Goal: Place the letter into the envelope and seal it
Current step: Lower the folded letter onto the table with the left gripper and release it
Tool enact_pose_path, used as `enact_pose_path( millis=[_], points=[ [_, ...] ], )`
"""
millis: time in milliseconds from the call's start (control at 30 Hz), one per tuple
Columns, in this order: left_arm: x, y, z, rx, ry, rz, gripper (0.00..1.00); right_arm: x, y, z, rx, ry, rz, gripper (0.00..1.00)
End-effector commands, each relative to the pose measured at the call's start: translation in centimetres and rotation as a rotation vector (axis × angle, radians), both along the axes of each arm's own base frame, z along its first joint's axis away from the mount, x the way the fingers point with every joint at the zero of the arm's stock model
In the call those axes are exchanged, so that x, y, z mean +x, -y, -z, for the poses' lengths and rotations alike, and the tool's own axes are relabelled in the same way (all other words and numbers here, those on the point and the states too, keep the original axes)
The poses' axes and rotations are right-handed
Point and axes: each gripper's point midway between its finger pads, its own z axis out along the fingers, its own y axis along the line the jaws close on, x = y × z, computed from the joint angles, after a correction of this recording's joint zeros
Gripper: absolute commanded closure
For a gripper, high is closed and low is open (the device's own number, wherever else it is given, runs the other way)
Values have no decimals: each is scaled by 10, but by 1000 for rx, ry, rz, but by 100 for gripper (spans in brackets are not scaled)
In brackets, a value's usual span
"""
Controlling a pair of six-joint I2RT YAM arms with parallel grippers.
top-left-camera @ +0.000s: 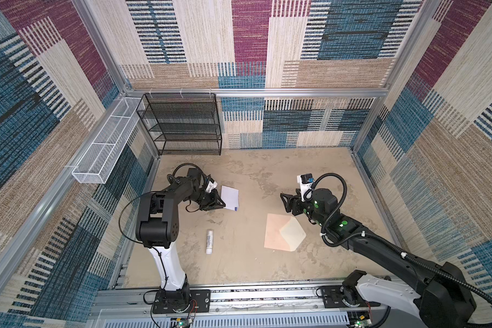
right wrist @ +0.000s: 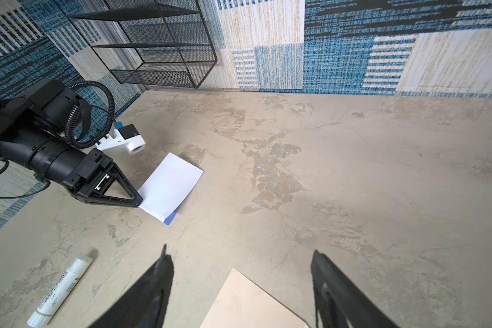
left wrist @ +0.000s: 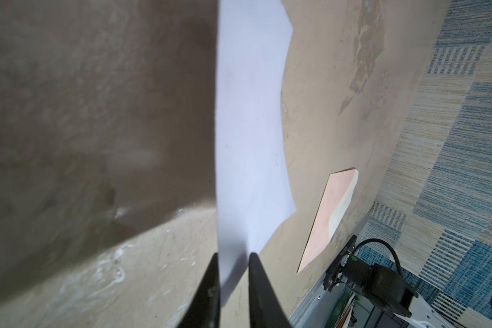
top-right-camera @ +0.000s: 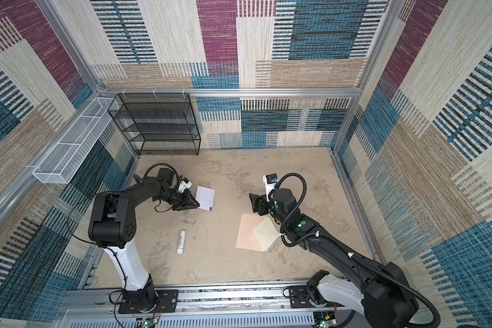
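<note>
**A:** Where's the letter?
**B:** The letter (top-left-camera: 230, 197) is on the tan table (top-left-camera: 239, 269), left of centre and well apart from the envelope (top-left-camera: 279, 231). Its white side is up and a blue corner shows at its near edge.
**A:** Is the left gripper on it?
**B:** The left gripper (top-left-camera: 223, 205) is at the sheet's near-left corner. In the left wrist view its fingers (left wrist: 210, 289) stand a little apart, with the paper's edge in the gap.
**A:** And the envelope?
**B:** It lies flat right of centre, with the cream flap open toward the right.
**A:** The right gripper?
**B:** The right gripper (top-left-camera: 285, 203) hovers over the envelope's far edge. Its fingers (right wrist: 154, 286) are spread wide with nothing between them.
**A:** Anything else?
**B:** A white glue stick (top-left-camera: 210, 241) lies on the table, nearer the front than the letter
</note>
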Motion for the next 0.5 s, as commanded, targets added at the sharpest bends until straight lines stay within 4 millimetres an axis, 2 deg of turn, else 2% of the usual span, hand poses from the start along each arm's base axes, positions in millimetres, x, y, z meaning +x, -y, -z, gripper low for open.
enact_pose_path(
  millis=[0, 100, 233, 367, 467],
  points=[
    [-2, -5, 2, 29, -13, 14, 66, 5, 1, -5, 1, 8, 24, 20],
    [0, -7, 0, 32, -12, 10, 52, 5, 3, -4, -2, -9, 40, 20],
    [2, -8, -12, 34, 9, 9, 43, 6, 8, -2, -3, -44, 75, 19],
    [2, -9, -34, 43, 50, 11, 33, 2, 16, 7, 11, -116, 121, 19],
    [-1, -14, -51, 71, 79, -6, 30, -2, 25, 17, 61, -188, 173, 20]
  ],
)
